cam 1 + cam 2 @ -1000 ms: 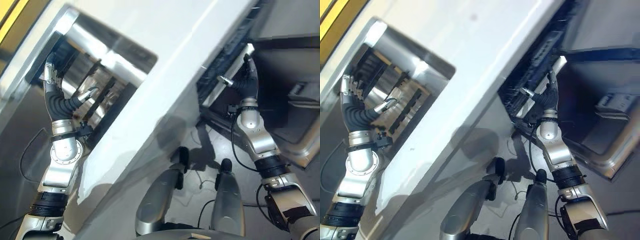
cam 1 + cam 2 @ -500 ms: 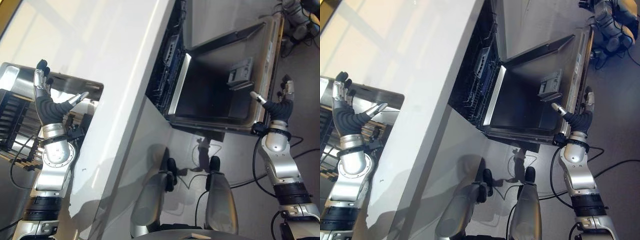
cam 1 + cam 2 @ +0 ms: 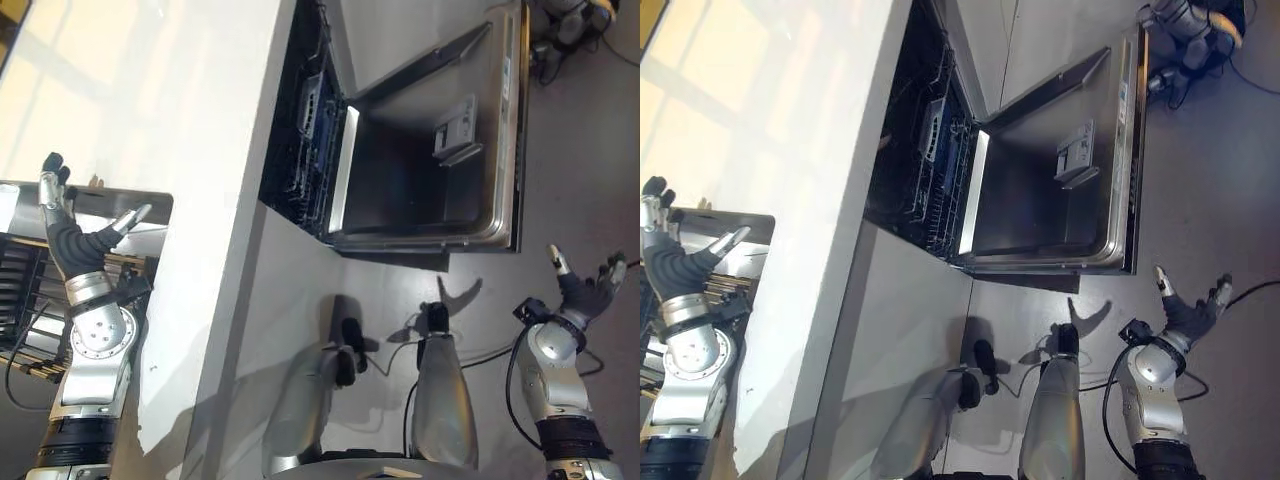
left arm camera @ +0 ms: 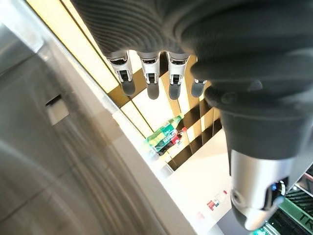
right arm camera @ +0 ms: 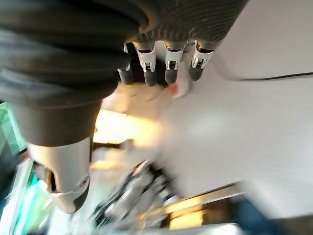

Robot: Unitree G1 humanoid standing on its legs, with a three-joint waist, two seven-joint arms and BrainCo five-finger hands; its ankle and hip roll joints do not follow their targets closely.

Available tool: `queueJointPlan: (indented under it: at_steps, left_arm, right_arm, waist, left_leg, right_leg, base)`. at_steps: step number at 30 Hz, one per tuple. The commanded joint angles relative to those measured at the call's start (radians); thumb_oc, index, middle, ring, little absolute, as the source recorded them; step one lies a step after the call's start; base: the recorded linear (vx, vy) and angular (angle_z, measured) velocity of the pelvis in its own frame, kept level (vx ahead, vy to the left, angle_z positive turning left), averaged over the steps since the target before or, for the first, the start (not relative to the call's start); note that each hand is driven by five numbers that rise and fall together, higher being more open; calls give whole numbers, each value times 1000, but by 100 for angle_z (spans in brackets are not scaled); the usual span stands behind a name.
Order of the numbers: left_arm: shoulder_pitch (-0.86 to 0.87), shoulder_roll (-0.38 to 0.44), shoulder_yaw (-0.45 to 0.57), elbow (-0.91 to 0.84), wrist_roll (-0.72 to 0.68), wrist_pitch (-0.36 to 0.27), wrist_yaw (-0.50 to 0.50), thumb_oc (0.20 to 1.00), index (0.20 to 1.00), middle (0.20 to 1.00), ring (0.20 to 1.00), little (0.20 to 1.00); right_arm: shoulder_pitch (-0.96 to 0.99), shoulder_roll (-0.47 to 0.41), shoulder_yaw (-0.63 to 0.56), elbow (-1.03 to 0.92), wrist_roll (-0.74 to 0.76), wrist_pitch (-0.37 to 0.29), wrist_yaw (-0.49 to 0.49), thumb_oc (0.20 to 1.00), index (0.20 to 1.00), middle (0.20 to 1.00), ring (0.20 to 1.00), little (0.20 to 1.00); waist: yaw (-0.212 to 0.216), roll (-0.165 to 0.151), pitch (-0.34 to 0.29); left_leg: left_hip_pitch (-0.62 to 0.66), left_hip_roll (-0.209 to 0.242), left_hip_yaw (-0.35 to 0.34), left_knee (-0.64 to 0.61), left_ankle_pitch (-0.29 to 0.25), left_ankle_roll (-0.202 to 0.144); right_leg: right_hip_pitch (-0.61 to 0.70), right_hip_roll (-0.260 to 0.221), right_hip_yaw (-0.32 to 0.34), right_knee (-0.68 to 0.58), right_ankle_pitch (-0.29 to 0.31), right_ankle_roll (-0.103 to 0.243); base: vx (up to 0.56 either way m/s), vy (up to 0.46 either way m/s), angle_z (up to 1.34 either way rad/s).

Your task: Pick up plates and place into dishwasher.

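The dishwasher stands open under the white counter [image 3: 190,150]. Its door [image 3: 420,190] is folded down flat and bare, and the dark lower rack [image 3: 303,130] shows inside the tub. My left hand [image 3: 68,245] is raised over the sink [image 3: 25,300] at the far left, open with fingers [image 4: 149,81] straight and nothing in it. My right hand [image 3: 583,297] hangs over the floor, below and to the right of the door's outer edge. It is open too, with fingers [image 5: 155,68] spread and empty. I cannot make out any plate.
A dark wire rack [image 3: 720,290] lies in the sink beside my left hand. Another robot [image 3: 1185,20] stands on the floor beyond the door's far corner. Grey floor [image 3: 590,150] stretches to the right of the door.
The camera has swung, shifting the whole picture. My right hand has left the dishwasher door's edge and now hangs apart from it over the floor. The left hand stays raised over the sink.
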Motion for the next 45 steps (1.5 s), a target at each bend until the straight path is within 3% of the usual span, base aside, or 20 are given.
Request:
queueJointPlan:
  at_steps: [1, 8, 15, 21, 24, 25, 28, 31, 33, 34, 40, 45]
  left_arm:
    - [-77, -140, -174, -98, 53, -68, 13, 1000, 1000, 1000, 1000, 1000]
    - [-108, -119, -229, -101, 31, -62, 32, 1000, 1000, 1000, 1000, 1000]
    - [-140, -94, -261, -111, 5, -63, 13, 1000, 1000, 1000, 1000, 1000]
    - [-166, -79, -297, -100, -9, -74, 20, 1000, 1000, 1000, 1000, 1000]
    - [-156, -72, -294, -105, -23, -84, 14, 1000, 1000, 1000, 1000, 1000]
    - [-151, -64, -287, -109, -37, -90, 3, 1000, 1000, 1000, 1000, 1000]
    - [-146, -34, -254, -103, -87, -101, -43, 1000, 1000, 1000, 1000, 1000]
    - [-141, -30, -225, -101, -97, -99, -61, 1000, 1000, 1000, 1000, 1000]
    - [-142, -20, -209, -94, -114, -96, -79, 1000, 1000, 1000, 1000, 1000]
    - [-143, -18, -202, -88, -119, -98, -90, 1000, 1000, 1000, 1000, 1000]
    - [-164, -13, -181, -75, -133, -72, -113, 1000, 1000, 1000, 1000, 1000]
    - [-169, -12, -166, -73, -131, -60, -124, 1000, 1000, 1000, 1000, 1000]
  right_arm:
    - [-66, -32, 46, -50, 58, -128, 79, 1000, 1000, 1000, 1000, 1000]
    - [-194, -50, 87, 82, 214, -227, 161, 1000, 1000, 1000, 1000, 1000]
    - [-443, -66, 88, 172, 318, -231, 259, 1000, 1000, 1000, 1000, 1000]
    - [-678, -148, 36, 258, 410, -238, 373, 1000, 1000, 1000, 1000, 1000]
    - [-730, -166, 33, 234, 469, -190, 509, 1000, 1000, 1000, 1000, 1000]
    - [-748, -176, 43, 213, 483, -125, 615, 1000, 1000, 1000, 1000, 1000]
    - [-749, -186, 95, 145, 452, -68, 791, 1000, 1000, 1000, 1000, 1000]
    - [-715, -204, 182, 0, 386, -33, 868, 1000, 1000, 1000, 1000, 1000]
    - [-684, -224, 202, -58, 379, -22, 928, 1000, 1000, 1000, 1000, 1000]
    - [-677, -228, 207, -77, 375, -18, 943, 1000, 1000, 1000, 1000, 1000]
    - [-669, -211, 238, -163, 299, 47, 997, 1000, 1000, 1000, 1000, 1000]
    - [-655, -176, 273, -218, 241, 63, 997, 1000, 1000, 1000, 1000, 1000]
  waist:
    - [-70, 79, 48]
    - [-41, 147, 48]
    - [7, 202, 48]
    - [40, 247, 48]
    - [49, 258, 48]
    - [54, 262, 48]
    - [58, 253, 48]
    - [49, 223, 48]
    - [43, 200, 48]
    - [43, 195, 48]
    - [57, 146, 48]
    - [87, 105, 34]
  left_leg:
    - [-67, 9, -114, -8, 58, -67]
    - [-180, -6, -107, 34, 62, -68]
    - [-252, -29, -115, 51, 69, -64]
    - [-284, -47, -119, 49, 78, -60]
    - [-287, -54, -125, 43, 80, -61]
    - [-286, -58, -130, 40, 81, -60]
    - [-283, -55, -130, 42, 81, -61]
    - [-277, -47, -128, 41, 90, -62]
    - [-259, -46, -133, 55, 63, -66]
    - [-268, -39, -130, 48, 90, -62]
    - [-191, -39, -154, 22, 89, -69]
    - [-107, -44, -187, -21, 96, -70]
  right_leg:
    - [-25, 49, -37, 135, -128, -92]
    - [-170, 23, -21, 242, -156, -99]
    - [-272, -2, -12, 309, -168, -95]
    - [-326, -17, -5, 341, -168, -87]
    - [-332, -18, -4, 344, -170, -85]
    - [-332, -19, -5, 343, -170, -87]
    - [-325, -22, -11, 347, -172, -89]
    - [-311, -12, -19, 322, -161, -88]
    - [-284, -13, -21, 324, -185, -84]
    - [-288, -11, -33, 310, -154, -89]
    - [-168, -3, -72, 250, -149, -88]
    - [-47, -8, -115, 185, -141, -86]
  base:
    - [-29, 34, -4]
    - [-27, 25, 1]
    - [-18, -13, 3]
    - [-16, -1, 5]
    - [3, 10, 1]
    - [15, 12, 3]
    - [26, -11, -1]
    - [52, -19, -6]
    - [83, -31, -3]
    - [-36, -25, 3]
    - [46, -4, 2]
    - [63, 1, 10]
